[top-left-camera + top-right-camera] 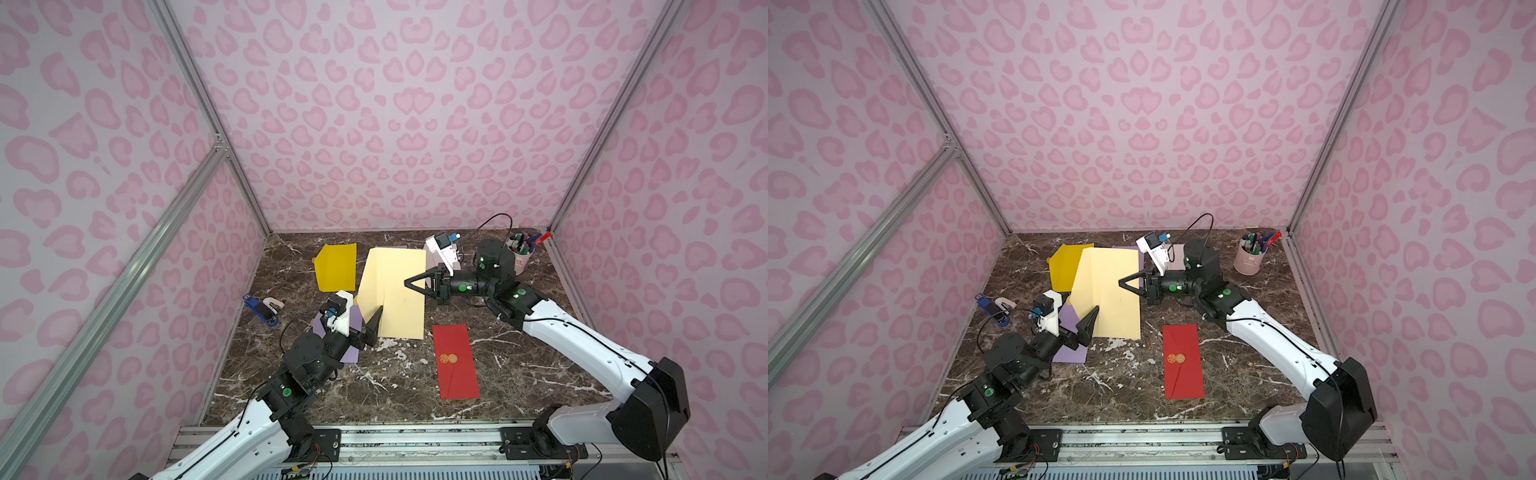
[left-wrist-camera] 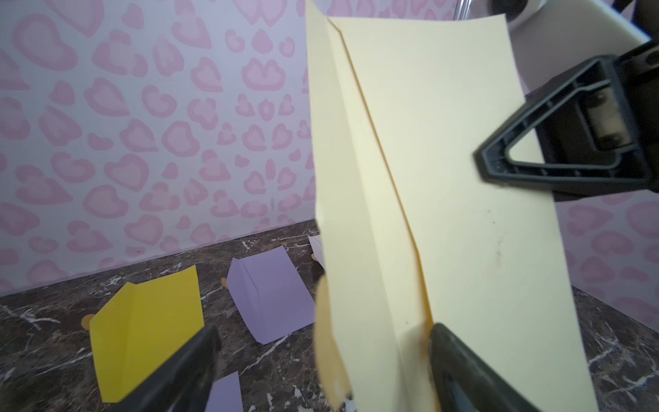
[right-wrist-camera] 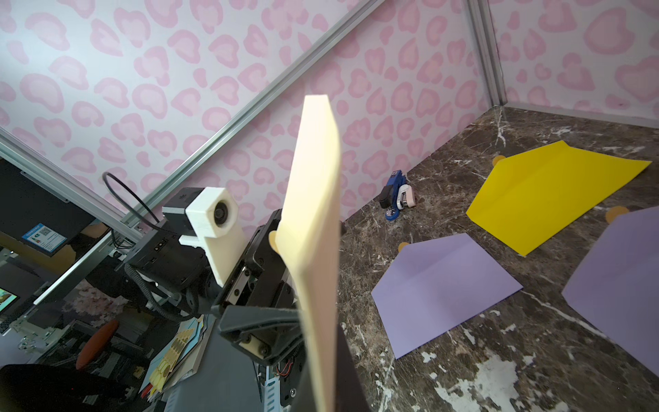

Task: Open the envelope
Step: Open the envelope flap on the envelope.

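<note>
Cream envelope (image 1: 390,291) hangs above the marble desk (image 1: 374,390); the right pincer (image 1: 406,282) is clamped tight on its side edge; the left pincer (image 2: 324,330) gapes wide around the envelope's flap edge, one finger (image 2: 460,364) touching the paper.

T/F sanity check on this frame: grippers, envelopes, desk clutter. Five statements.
1. The right gripper is shut on the cream envelope. True.
2. The left gripper is clamped shut. False: its jaws stand wide apart, astride the cream envelope's edge.
3. The red envelope lies flat on the table. True.
4. The yellow envelope is lifted off the table. False: it lies on the table.
5. The blue stapler sits in the pen cup. False: it lies on the table, well apart from the cup.
</note>
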Available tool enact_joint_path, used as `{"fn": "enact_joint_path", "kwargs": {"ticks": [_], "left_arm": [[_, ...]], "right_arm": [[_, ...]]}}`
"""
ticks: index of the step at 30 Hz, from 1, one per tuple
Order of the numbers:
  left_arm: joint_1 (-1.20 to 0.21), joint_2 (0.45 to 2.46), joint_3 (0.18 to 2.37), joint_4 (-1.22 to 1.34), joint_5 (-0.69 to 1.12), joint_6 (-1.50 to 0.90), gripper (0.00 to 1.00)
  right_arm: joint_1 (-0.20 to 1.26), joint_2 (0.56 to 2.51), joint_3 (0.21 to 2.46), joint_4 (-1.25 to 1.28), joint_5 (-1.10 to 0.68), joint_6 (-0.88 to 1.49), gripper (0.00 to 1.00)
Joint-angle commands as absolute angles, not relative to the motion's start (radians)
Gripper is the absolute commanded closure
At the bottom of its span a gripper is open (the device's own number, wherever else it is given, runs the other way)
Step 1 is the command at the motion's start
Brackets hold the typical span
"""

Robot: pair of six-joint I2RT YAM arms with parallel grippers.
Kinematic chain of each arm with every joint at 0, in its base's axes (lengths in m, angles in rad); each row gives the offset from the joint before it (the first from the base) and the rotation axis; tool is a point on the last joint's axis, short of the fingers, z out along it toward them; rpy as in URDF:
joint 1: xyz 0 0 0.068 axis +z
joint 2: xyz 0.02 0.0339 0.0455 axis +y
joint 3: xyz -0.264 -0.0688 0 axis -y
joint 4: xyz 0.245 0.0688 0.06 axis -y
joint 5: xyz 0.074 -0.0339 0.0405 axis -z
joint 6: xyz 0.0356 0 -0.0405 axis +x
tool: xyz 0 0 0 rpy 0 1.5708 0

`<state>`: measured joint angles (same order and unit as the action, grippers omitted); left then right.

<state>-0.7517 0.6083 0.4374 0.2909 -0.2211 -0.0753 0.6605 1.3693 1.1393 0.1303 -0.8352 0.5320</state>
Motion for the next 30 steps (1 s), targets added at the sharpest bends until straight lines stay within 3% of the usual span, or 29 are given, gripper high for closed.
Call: {"fn": "enact_joint_path", "kwargs": {"ticks": [1, 5, 7, 13, 21, 28, 30], "left_arm": [[-0.752, 0.605, 0.436, 0.344, -0.119, -0.071, 0.06], [-0.745, 0.584, 0.423, 0.364, -0.103, -0.077, 0.07], [-0.739, 0.573, 0.418, 0.372, -0.097, -0.081, 0.13], [-0.732, 0.566, 0.415, 0.388, -0.050, -0.084, 0.60], [-0.728, 0.549, 0.409, 0.412, 0.007, -0.090, 0.93], [-0.726, 0.544, 0.416, 0.437, 0.075, -0.101, 0.95], [-0.726, 0.544, 0.416, 0.441, 0.092, -0.103, 0.96]], "right_arm": [[0.663, 1.367, 1.144, 0.153, -0.866, 0.546, 1.00], [0.663, 1.356, 1.138, 0.155, -0.881, 0.545, 1.00], [0.662, 1.349, 1.135, 0.161, -0.888, 0.549, 1.00], [0.663, 1.353, 1.132, 0.158, -0.884, 0.544, 1.00], [0.659, 1.370, 1.134, 0.160, -0.880, 0.538, 1.00], [0.656, 1.416, 1.146, 0.163, -0.865, 0.533, 0.98], [0.657, 1.432, 1.150, 0.169, -0.865, 0.534, 0.89]]}}
